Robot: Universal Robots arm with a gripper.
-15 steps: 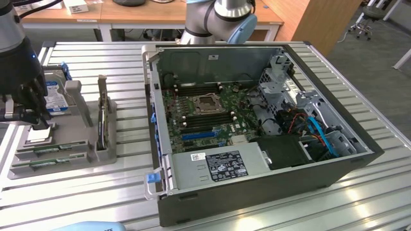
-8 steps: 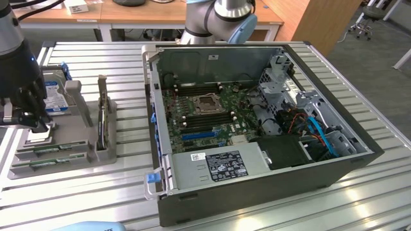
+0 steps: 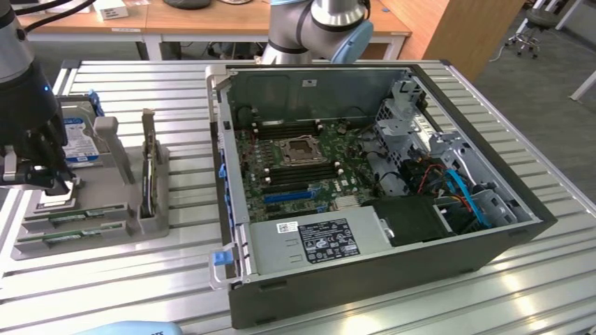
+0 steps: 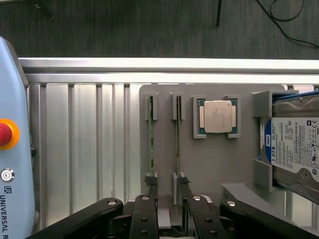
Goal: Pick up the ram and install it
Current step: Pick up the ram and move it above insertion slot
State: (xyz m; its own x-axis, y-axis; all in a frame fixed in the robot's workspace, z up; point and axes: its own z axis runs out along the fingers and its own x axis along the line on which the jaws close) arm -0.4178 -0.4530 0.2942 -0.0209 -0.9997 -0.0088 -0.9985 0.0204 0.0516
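A slatted bench (image 3: 139, 87) carries an open computer case (image 3: 373, 279) with its motherboard (image 3: 298, 167) lying inside, and, towards the exterior view's left, a grey tray (image 4: 209, 164). The tray holds a hard drive (image 4: 294, 149) at one end, a square processor (image 4: 218, 116) in its own pocket, and two green sticks on edge in slots. The ram (image 4: 178, 139) is the stick nearer the processor; its twin (image 4: 151, 144) stands just beside it. The claw (image 4: 167, 184) hangs spread wide over the sticks' ends, holding nothing.
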